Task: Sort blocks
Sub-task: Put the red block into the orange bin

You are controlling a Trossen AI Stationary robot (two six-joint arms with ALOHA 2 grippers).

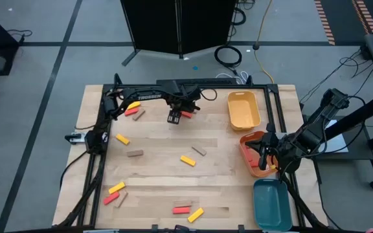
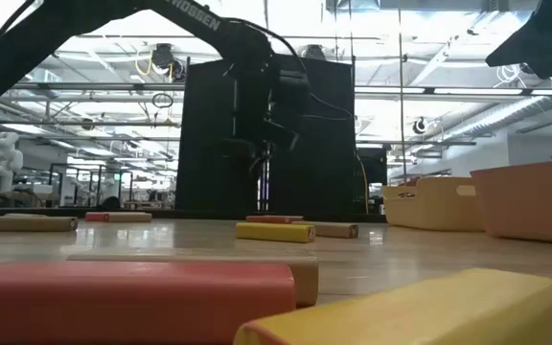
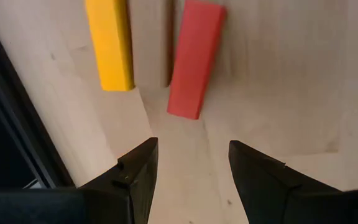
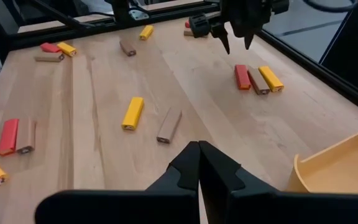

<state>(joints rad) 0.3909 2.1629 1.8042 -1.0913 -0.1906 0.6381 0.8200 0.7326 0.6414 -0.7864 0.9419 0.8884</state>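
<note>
Three blocks lie flat side by side near the table's far edge: a yellow one (image 3: 109,43), a tan one (image 3: 151,40) and a red one (image 3: 194,59). My left gripper (image 3: 192,143) hangs open just above the tabletop, pointing down, a little short of the red block's end and touching nothing. In the high view the left gripper (image 1: 175,117) stands beside the red block (image 1: 186,114). My right gripper (image 4: 197,146) is shut and empty, and in the high view the right gripper (image 1: 264,150) is over the orange tray (image 1: 250,144).
More red, yellow and tan blocks lie scattered on the wooden table: a cluster at the far left (image 1: 133,109), singles in the middle (image 1: 187,160), groups of three near the front (image 1: 115,193) (image 1: 188,211). A yellow tray (image 1: 243,109) and a teal tray (image 1: 271,204) stand along the right side.
</note>
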